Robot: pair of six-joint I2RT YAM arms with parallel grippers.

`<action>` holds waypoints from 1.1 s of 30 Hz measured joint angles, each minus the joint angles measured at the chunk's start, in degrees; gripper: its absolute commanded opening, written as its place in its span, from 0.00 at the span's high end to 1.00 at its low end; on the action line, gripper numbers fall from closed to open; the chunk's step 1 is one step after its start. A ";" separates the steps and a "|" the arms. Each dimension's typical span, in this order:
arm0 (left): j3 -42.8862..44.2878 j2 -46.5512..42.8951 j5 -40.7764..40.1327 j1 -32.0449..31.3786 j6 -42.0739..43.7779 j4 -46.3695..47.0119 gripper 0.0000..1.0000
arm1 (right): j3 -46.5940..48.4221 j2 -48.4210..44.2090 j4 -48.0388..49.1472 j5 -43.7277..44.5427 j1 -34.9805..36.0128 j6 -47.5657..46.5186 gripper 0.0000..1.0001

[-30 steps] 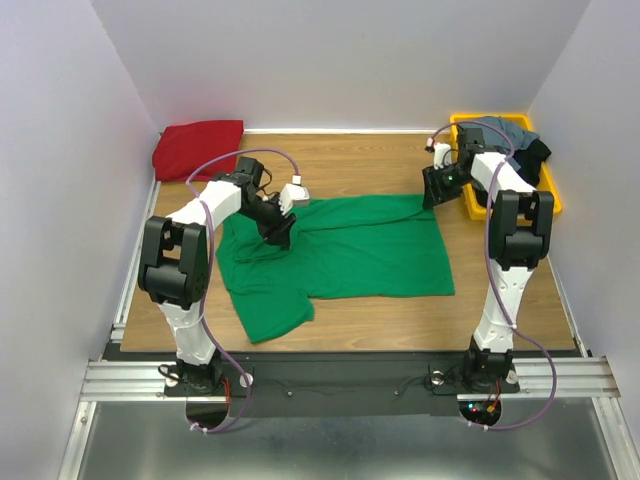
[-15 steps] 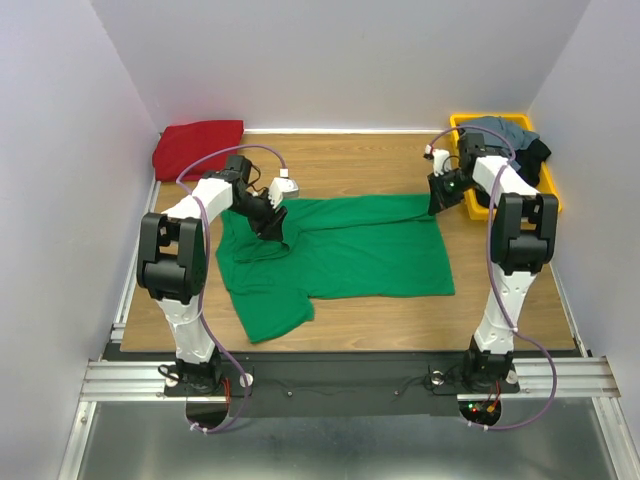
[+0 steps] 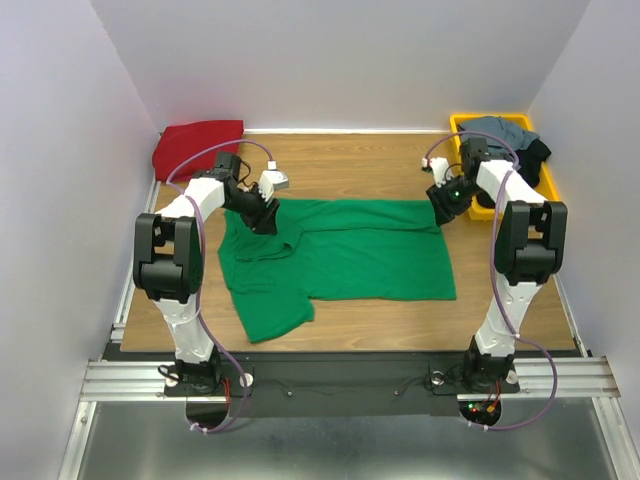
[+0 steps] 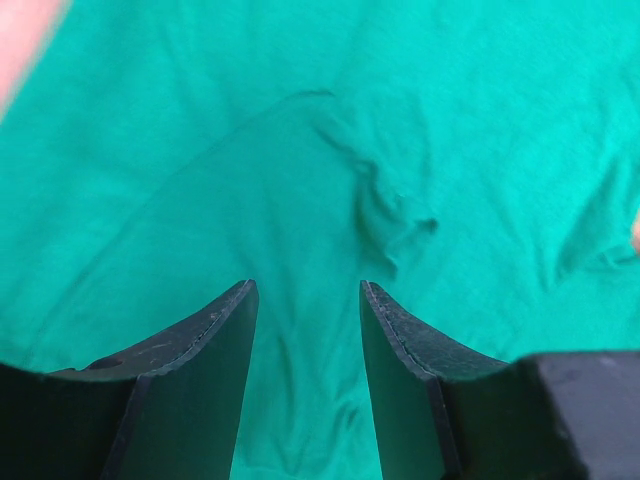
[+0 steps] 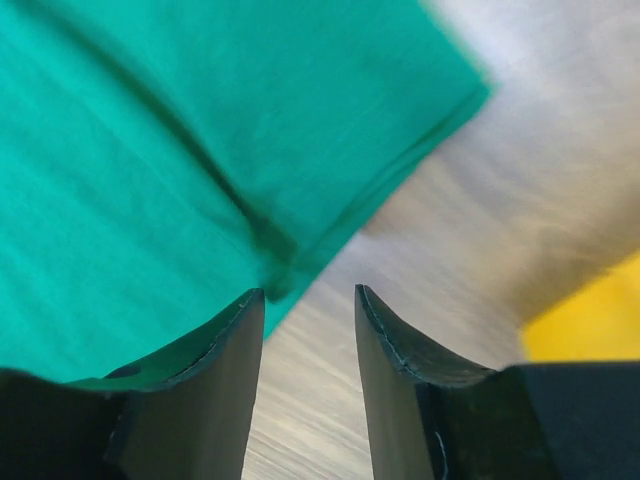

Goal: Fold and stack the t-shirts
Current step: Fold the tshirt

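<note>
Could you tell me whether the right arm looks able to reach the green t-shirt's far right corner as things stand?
Probably yes: the right gripper hangs open right by that corner of the green t-shirt, with nothing between them; the yellow tray sits aside.

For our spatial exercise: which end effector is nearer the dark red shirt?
Left. The left end effector is over the green shirt, near the dark red shirt; the right end effector is opposite, by the yellow tray.
</note>
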 measured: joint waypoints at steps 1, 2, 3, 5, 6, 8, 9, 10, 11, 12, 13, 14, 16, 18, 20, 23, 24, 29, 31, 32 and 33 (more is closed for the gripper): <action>-0.02 -0.02 -0.37 0.13 -1.79 1.66 0.43 | 1.40 0.22 -0.20 0.04 0.00 0.31 0.52; -0.02 -0.02 -0.83 0.26 -3.30 3.08 0.43 | 2.64 0.35 -0.20 0.04 0.00 0.87 0.52; -0.02 -0.02 -1.22 0.33 -4.11 3.89 0.43 | 4.59 0.57 -0.35 -0.20 0.00 1.79 0.53; -0.04 -0.02 -2.84 0.39 -8.55 7.39 0.44 | 8.61 1.09 -0.13 -1.62 0.00 4.48 0.57; -0.04 -0.02 -3.50 0.48 -9.81 8.72 0.46 | 9.90 1.25 0.04 -2.25 0.00 5.73 0.60; -0.09 -0.02 -5.64 0.68 -14.23 12.41 0.50 | 13.00 2.10 0.31 -4.07 0.02 8.66 0.66; -0.17 -0.02 -7.02 0.81 -16.09 14.21 0.51 | 13.88 2.64 0.70 -4.68 0.31 9.99 0.66; -0.20 -0.02 -8.50 1.07 -18.43 15.98 0.52 | 14.19 3.08 1.03 -4.96 0.39 10.86 0.66; -0.20 -0.02 -9.70 1.31 -19.78 17.22 0.52 | 14.14 3.76 1.25 -5.18 0.61 11.85 0.66; -0.20 -0.02 -10.62 1.46 -20.94 18.01 0.52 | 13.73 4.57 1.29 -5.09 1.03 12.50 0.65; -0.20 -0.02 -11.89 1.66 -22.16 19.17 0.52 | 13.25 5.18 1.27 -4.90 1.42 12.92 0.65; -0.20 0.00 -12.94 1.92 -23.54 20.00 0.52 | 12.76 5.60 1.29 -4.63 1.73 13.38 0.65; -0.20 0.04 -14.01 2.27 -24.83 20.94 0.52 | 10.64 7.13 1.20 -3.17 3.06 14.78 0.63; -0.31 0.11 -15.15 2.60 -25.83 21.81 0.52 | 8.61 7.37 1.70 -1.68 3.80 15.96 0.61; -0.76 0.22 -15.93 2.86 -26.40 22.47 0.52 | 7.04 7.37 1.73 -0.31 4.44 16.98 0.59; -1.79 0.44 -16.59 2.93 -26.84 22.97 0.52 | 4.74 6.69 3.39 2.34 4.42 19.15 0.57; -2.49 0.55 -16.81 2.93 -26.91 23.08 0.52 | 4.20 6.29 3.56 2.78 4.31 19.58 0.57; -4.17 1.22 -17.49 2.93 -27.30 23.34 0.52 | 3.21 4.17 5.49 5.20 3.34 22.91 0.57; -4.17 1.31 -17.57 2.93 -27.30 23.37 0.52 | 3.74 4.11 6.56 5.68 2.47 24.44 0.55; -4.17 1.31 -17.59 2.93 -27.30 23.47 0.51 | 4.02 4.22 6.78 5.73 2.01 25.11 0.55; -4.17 1.31 -17.62 2.93 -27.30 23.67 0.51 | 4.15 4.31 6.91 5.75 1.75 25.46 0.55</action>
